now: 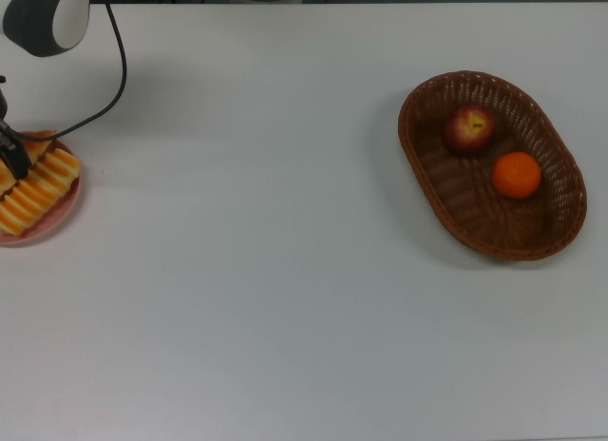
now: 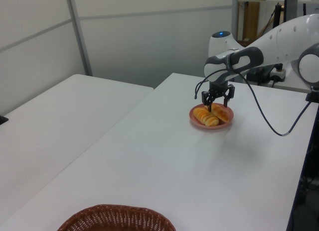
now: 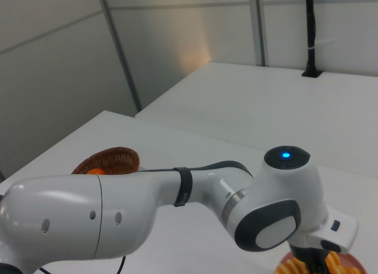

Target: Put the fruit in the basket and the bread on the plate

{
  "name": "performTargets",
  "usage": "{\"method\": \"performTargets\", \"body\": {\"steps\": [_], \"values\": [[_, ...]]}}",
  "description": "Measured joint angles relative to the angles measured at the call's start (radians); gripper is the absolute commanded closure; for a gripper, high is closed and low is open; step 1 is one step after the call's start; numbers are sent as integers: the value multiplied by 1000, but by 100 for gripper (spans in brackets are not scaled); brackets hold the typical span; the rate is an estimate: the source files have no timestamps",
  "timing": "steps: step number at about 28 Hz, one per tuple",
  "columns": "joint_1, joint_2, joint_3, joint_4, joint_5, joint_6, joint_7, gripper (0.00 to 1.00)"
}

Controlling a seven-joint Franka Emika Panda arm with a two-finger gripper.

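Smooth and white, the tabletop [image 1: 285, 270] has a matte finish with nothing on it but two containers set well apart. At the top view's right sits the basket [image 1: 560, 213], a large oval of dark brown woven wicker with a ribbed, slatted floor; in the left view only its curved rim [image 2: 115, 211] shows at the bottom edge. Inside it lie a round dark red apple [image 1: 469, 129] with a yellowish patch at the stem and, just beside it, a smooth bright orange mandarin [image 1: 516, 174], the two close together but not clearly touching. At the top view's left edge is the plate [image 1: 47, 227], round, shallow and pale pink with a raised rim, cut off by the frame. On it rests a long golden loaf [image 1: 38, 189] with cream and orange cross stripes, and beside it a knobbly braided twist [image 2: 222, 113], seen best in the left view. The claw [image 2: 217, 100] hangs straight down over the plate, its dark fingers [image 2: 204, 99] spread apart on either side of the twist, gripping nothing. A glossy white arm [image 2: 279, 34] with a trailing black cable [image 1: 122, 70] reaches in above it, and pale panelled walls [image 2: 149, 37] stand behind.
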Motion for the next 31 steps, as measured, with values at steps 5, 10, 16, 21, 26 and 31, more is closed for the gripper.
{"method": "performTargets", "body": {"steps": [5,10,16,21,26,31], "values": [[0,0,0,2,-4,0,0,0],[9,-10,6,12,-16,0,0,0],[93,-80,15,22,-16,-103,0,0],[188,-154,21,23,-16,-230,-8,0],[294,-219,25,28,-16,-377,-51,0],[375,-266,28,66,-16,-542,-114,0]]}}
